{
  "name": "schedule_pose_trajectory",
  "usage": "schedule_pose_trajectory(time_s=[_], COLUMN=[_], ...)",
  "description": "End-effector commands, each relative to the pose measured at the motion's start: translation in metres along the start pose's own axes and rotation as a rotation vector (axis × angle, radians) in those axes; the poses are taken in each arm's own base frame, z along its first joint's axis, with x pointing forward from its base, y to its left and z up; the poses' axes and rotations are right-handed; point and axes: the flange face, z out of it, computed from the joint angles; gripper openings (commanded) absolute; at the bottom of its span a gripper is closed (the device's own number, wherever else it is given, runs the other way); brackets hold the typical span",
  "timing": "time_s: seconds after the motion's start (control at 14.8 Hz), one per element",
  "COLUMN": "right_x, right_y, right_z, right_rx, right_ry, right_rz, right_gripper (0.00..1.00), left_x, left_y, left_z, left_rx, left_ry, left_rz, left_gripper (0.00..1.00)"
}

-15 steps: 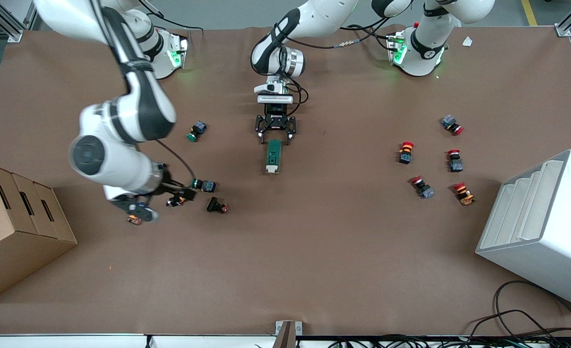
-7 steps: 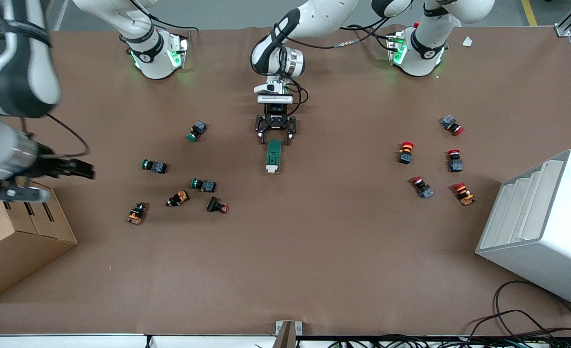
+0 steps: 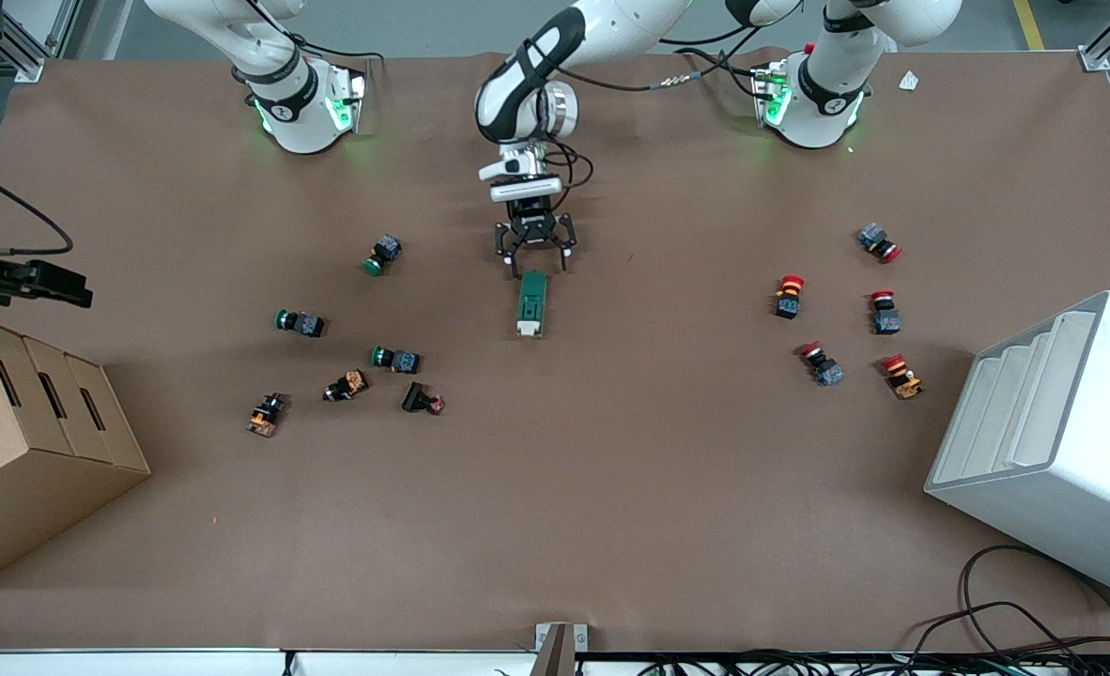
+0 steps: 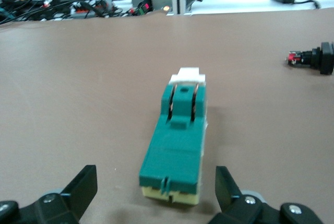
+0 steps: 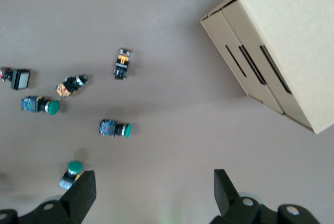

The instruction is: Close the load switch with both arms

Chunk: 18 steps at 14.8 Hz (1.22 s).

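Observation:
The load switch [image 3: 531, 302] is a dark-green oblong block with a cream-white end, lying flat on the brown table near the middle. In the left wrist view the load switch [image 4: 180, 140] lies lengthwise just ahead of the fingers. My left gripper [image 3: 535, 260] hovers just off the switch's end nearest the arm bases, open, with its fingertips [image 4: 86, 179] spread wider than the block and not touching it. My right gripper [image 3: 43, 280] is up in the air at the right arm's end of the table, above the cardboard box, open and empty [image 5: 151, 182].
Several green and dark push-buttons [image 3: 393, 359] lie toward the right arm's end. Several red push-buttons [image 3: 789, 295] lie toward the left arm's end. A cardboard box [image 3: 29, 451] and a white stepped bin [image 3: 1053, 441] stand at the table's two ends.
My right arm has swung up and away from the push-buttons to the table's edge above the cardboard box. My left gripper has stayed close to the switch.

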Motion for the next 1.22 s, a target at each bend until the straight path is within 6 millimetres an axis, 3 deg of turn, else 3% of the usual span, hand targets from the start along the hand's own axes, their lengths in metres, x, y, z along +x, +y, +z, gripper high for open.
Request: schedule_pose_trajectory(time_s=[0.0,0.14,0.27,0.41,0.54,0.81,0.95,1.01,1.15], right_x=[-0.004,-0.004,-0.006,-0.006,-0.011,-0.026,-0.036,-0.041,-0.054], right_y=[0.005,0.007,0.016,0.013,0.013,0.014,0.013,0.012,0.011], right_z=[-0.022,-0.024,-0.034,-0.033,-0.029,-0.041,-0.045,-0.048,-0.047], right_rx=[-0.023,-0.023,-0.012,-0.001,0.008,0.088,0.091,0.09,0.087], right_ry=[0.007,0.013,0.035,0.027,-0.014,0.006,0.008,0.011,0.018], right_rz=[0.007,0.009,0.033,0.033,0.037,0.062,0.077,0.075,0.07], right_gripper=[1.0,1.0,1.0,1.0,1.0,1.0,1.0,1.0,1.0], left_x=[0.062,0.113,0.188,0.261,0.333,0.454,0.516,0.537,0.56], left_y=[0.03,0.045,0.048,0.036,0.009,-0.067,-0.127,-0.156,-0.206], left_z=[-0.025,-0.031,-0.029,-0.02,-0.002,0.041,0.074,0.088,0.114], left_rx=[0.04,0.071,0.092,0.096,0.093,0.035,-0.012,-0.036,-0.039], left_ry=[-0.106,-0.188,-0.289,-0.412,-0.523,-0.703,-0.78,-0.807,-0.855], left_rz=[-0.015,-0.042,-0.081,-0.081,-0.08,-0.096,-0.119,-0.1,-0.028], left_gripper=[1.0,1.0,1.0,1.0,1.0,1.0,1.0,1.0,1.0])
